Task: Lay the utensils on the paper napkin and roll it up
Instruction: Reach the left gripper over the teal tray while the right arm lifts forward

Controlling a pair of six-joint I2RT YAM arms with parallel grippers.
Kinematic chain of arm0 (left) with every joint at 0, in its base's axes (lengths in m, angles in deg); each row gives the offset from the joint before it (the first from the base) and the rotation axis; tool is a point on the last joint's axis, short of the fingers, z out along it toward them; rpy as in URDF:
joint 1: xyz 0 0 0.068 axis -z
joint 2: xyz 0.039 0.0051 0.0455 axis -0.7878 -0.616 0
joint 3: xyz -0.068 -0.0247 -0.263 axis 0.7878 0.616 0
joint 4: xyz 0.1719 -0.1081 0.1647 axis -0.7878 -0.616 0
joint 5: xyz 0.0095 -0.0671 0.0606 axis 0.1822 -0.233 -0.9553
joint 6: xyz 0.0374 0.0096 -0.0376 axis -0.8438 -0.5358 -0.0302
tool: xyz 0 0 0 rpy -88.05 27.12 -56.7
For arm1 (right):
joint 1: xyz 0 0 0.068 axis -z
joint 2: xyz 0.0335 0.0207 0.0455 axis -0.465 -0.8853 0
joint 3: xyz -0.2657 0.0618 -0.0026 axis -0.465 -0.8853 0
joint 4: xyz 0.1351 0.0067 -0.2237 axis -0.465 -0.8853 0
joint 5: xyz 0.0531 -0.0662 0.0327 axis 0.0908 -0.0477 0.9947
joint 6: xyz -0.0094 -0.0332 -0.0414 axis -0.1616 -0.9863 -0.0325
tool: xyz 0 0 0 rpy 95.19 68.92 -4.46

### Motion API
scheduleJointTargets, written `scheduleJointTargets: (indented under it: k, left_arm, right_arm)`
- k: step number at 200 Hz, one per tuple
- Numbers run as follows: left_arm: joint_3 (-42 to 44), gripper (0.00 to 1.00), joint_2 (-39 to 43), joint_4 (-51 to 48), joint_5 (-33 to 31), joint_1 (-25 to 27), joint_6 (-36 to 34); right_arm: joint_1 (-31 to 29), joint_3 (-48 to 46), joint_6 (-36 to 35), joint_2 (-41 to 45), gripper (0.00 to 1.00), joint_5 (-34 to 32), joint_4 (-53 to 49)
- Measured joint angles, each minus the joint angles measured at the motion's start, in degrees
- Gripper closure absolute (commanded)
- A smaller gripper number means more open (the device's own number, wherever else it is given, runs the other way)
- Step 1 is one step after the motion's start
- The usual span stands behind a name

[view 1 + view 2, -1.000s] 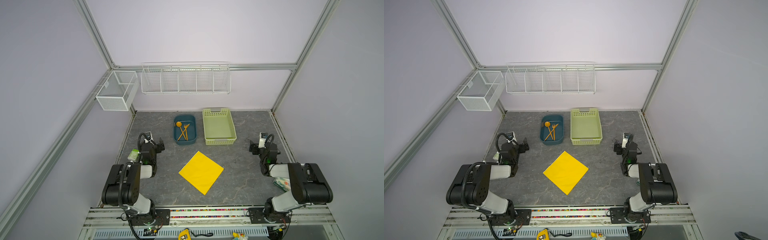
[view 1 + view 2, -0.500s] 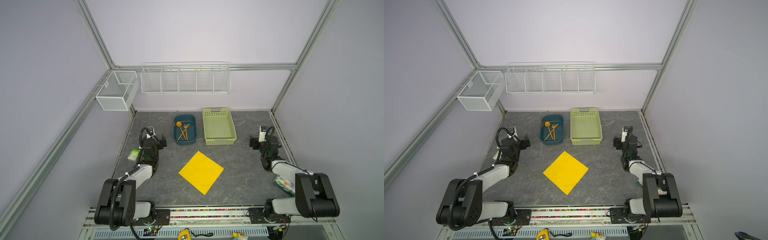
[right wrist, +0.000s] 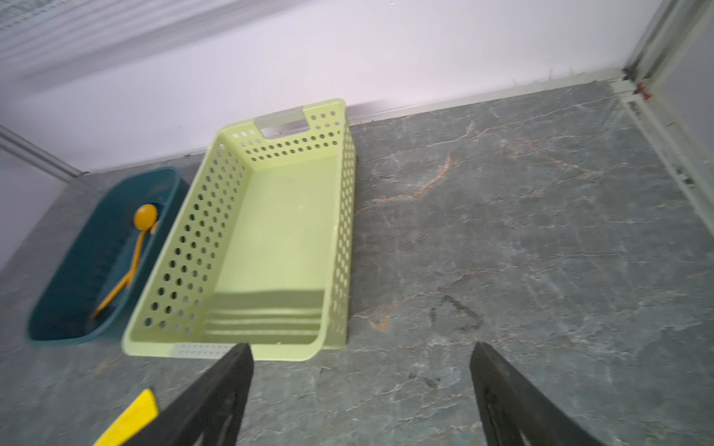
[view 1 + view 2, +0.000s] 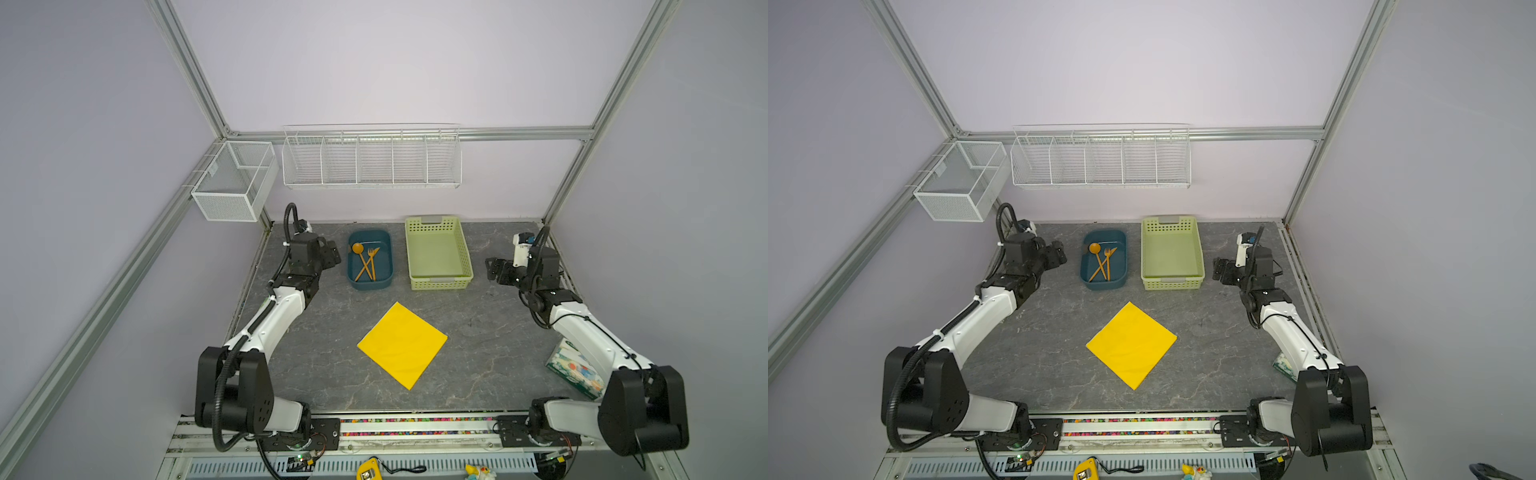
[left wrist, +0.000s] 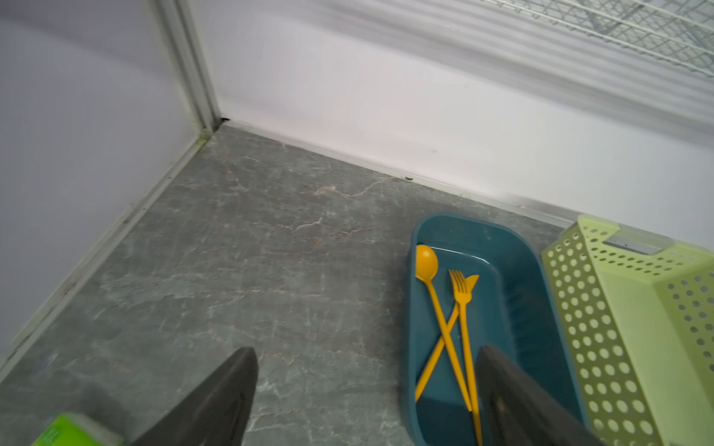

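Black jaws of the left claw gape empty just beside the teal tub, where all three utensils lie crossed. None is placed, so laying and rolling both remain. At the middle of the bench the paper napkin lies flat and bare. Farther right, the right claw stands wide, holding nothing. The left wrist view separates the fork from the thin piece; the right wrist view shows little but the spoon and a napkin corner.

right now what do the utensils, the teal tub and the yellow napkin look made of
Utensils: likely moulded plastic, uniform orange, smooth and glossy. Teal tub: plastic, rounded moulded corners with a glossy glint on its floor. Yellow napkin: thin matte paper, lying flat; cloth cannot be ruled out.
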Motion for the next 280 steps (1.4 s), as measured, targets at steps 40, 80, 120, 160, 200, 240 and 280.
scheduleJointTargets:
  k: [40,80,120,160,200,240,280]
  left_arm:
    - [-12.2,0.18,-11.2,-11.7,4.5,3.0,3.3]
    - [-23.1,0.22,-21.0,-20.2,6.2,7.6,5.9]
    - [-33.7,0.4,-29.9,-25.8,5.8,8.4,10.3]
    - [-44.3,0.51,-39.6,-30.9,4.7,8.4,14.3]
    - [-48.7,0.57,-45.1,-33.9,3.6,8.4,17.0]
    - [-53.9,0.64,-49.0,-36.4,2.1,8.4,18.4]
    - [-58.2,0.69,-51.6,-38.3,0.5,8.5,18.7]
  right_arm:
    - [-1.4,3.7,3.5,-2.1,0.07,7.2,-5.3]
    - [-2.2,3.7,6.0,-2.3,0.07,9.2,-8.3]
    - [-2.2,3.7,8.5,-2.3,0.07,9.9,-9.2]
    - [-2.2,5.2,9.4,-3.1,0.07,9.9,-10.3]
    - [-2.2,6.5,10.6,-5.4,0.07,9.9,-10.6]
    - [-2.2,7.5,12.0,-8.4,0.07,10.5,-10.7]
    - [-2.2,8.4,12.6,-9.2,0.07,10.5,-11.0]
